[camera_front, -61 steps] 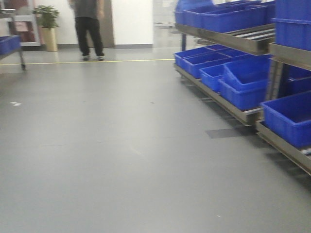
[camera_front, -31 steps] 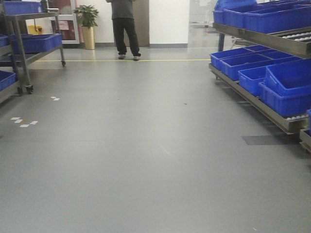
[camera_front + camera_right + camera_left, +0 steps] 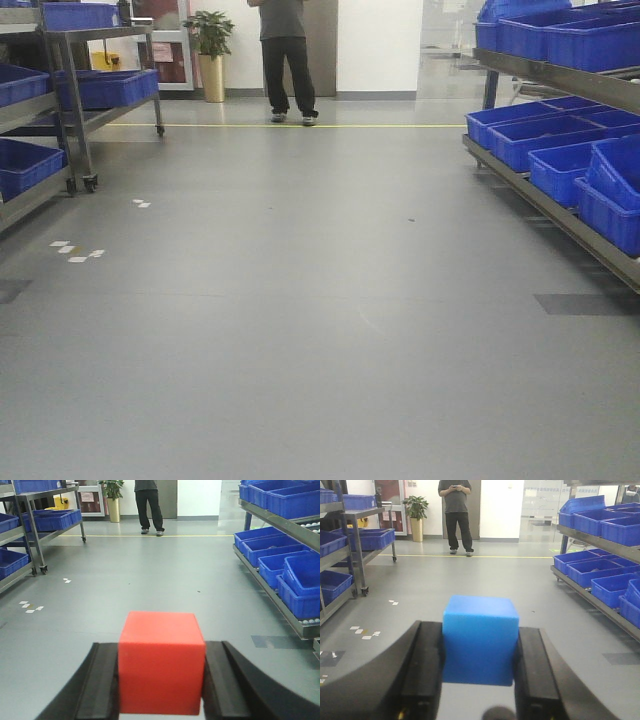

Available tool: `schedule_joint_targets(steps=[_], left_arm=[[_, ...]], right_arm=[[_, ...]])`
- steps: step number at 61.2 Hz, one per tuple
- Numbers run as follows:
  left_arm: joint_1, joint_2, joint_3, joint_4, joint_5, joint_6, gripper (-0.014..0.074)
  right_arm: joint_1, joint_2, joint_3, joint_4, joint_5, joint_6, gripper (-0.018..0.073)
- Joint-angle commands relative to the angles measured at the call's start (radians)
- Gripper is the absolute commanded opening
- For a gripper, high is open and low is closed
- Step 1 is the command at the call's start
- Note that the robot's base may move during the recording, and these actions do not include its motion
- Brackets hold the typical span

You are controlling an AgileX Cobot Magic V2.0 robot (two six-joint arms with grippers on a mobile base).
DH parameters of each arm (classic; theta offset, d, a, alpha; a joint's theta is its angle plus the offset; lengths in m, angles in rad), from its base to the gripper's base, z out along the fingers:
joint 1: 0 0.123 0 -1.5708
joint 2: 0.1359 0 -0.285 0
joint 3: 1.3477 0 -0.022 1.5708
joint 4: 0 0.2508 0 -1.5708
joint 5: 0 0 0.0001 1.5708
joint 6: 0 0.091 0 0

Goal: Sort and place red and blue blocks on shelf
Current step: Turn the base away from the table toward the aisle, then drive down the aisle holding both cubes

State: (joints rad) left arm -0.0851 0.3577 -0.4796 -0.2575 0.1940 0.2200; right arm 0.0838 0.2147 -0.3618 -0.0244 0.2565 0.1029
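Left gripper pinches blue block across opposite flat sides; right gripper pinches red block same way. Blocks likely light, stiff, matte (low slip risk); best hold mid-face. Target shelf at 2 o'clock, well apart.

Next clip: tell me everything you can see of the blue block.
The blue block is a plain matte cube, bright blue, plastic-looking, with unmarked faces and softly rounded edges. It sits upright and square, clamped on both sides between the black fingers of the left gripper; its front and top faces show. Nothing else touches it.
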Motion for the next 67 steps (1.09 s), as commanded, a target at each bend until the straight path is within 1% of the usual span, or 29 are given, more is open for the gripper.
schedule_joint_targets(steps=[1,67], left_arm=[[0.002,0.005,-0.028,-0.012,-0.082,-0.008,0.0122],[0.002,0.005,-0.028,-0.012,-0.082,-0.008,0.0122]], right_arm=[[-0.001,0.010,-0.026,-0.010,-0.095,-0.006,0.0069],[-0.001,0.010,-0.026,-0.010,-0.095,-0.006,0.0069]])
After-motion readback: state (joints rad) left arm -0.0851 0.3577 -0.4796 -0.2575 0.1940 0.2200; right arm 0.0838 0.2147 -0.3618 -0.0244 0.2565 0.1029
